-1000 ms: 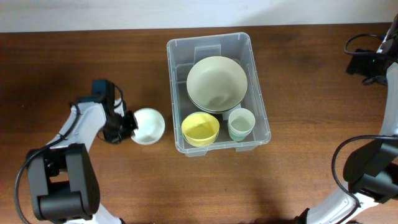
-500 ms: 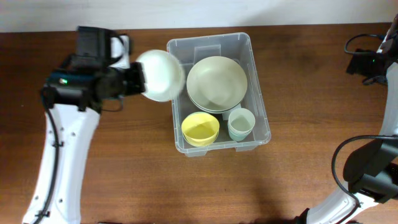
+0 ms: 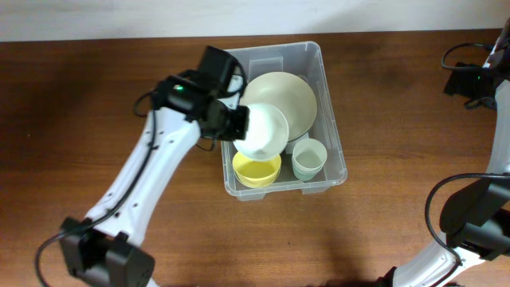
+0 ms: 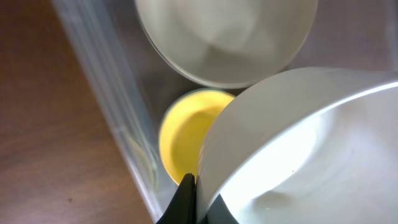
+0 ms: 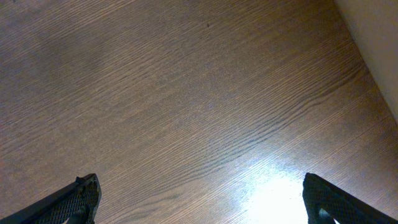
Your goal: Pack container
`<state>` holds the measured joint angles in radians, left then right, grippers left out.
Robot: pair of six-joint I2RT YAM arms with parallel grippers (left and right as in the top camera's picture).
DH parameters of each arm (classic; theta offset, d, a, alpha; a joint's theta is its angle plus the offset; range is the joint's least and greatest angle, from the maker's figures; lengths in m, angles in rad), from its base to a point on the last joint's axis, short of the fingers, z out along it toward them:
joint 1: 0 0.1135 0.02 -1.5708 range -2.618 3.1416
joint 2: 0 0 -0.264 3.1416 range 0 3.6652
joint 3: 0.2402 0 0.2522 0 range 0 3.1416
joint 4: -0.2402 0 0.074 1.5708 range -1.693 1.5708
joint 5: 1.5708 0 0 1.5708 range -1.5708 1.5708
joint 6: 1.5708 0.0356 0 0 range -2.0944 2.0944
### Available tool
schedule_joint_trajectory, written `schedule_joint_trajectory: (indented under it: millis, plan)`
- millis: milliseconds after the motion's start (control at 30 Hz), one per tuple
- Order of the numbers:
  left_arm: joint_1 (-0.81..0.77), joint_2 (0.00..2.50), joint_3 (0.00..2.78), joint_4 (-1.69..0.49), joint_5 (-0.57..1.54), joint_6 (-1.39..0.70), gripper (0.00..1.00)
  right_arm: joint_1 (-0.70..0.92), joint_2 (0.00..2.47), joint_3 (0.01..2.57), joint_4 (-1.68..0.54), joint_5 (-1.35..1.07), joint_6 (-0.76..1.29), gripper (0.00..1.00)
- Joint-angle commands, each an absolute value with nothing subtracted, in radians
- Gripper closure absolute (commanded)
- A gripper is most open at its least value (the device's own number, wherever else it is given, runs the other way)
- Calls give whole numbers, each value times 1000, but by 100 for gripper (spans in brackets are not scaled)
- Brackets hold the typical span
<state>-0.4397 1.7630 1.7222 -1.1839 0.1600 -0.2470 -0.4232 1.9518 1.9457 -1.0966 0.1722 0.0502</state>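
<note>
Wood worktop (image 3: 96, 88), pale wall (image 3: 80, 16) beyond. Container (image 3: 267, 49) mouth up, long axis front-to-back. Your left tool (image 3: 239, 123) clamps white bowl (image 3: 267, 131); right tool (image 5: 199, 193) gapes empty.

wht bowl (image 3: 267, 131) x1 | other bowls (image 3: 291, 96) x2 | cup (image 3: 309, 158) x1 | container (image 3: 267, 62) x1

The left arm (image 3: 151, 171) reaches far and rightward, its left gripper (image 3: 237, 123) clamped on a white bowl (image 3: 267, 131); the right gripper (image 5: 202, 198) hangs far right, spread wide.

A large bowl (image 3: 296, 94), a yellow bowl (image 3: 255, 171) and a cup (image 3: 309, 158) crowd the container (image 3: 331, 119), a white bowl (image 3: 267, 131) above them. Open table (image 3: 414, 159) lies either side.
</note>
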Motion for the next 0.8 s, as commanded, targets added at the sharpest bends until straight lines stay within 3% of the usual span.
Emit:
schedule_joint_trajectory:
  millis: [0, 33, 200, 267, 333, 767]
  plan:
    - [-477, 1807, 1715, -1208, 149, -231, 88, -427, 1956, 1951, -1097, 184, 58, 1]
    - [-480, 1816, 1715, -1214, 148, -231, 78, -427, 1956, 1951, -1097, 184, 58, 1]
    - [-484, 1832, 1715, -1251, 148, -231, 69, -427, 1956, 1951, -1097, 185, 58, 1]
    - [-484, 1832, 1715, -1264, 143, -231, 55, -427, 1956, 1951, -1097, 184, 58, 1]
    - [-484, 1831, 1716, -1272, 126, -231, 48, -427, 1956, 1951, -1097, 184, 58, 1]
    - [-484, 1831, 1719, -1263, 158, -231, 48, -427, 1956, 1951, -1097, 184, 58, 1]
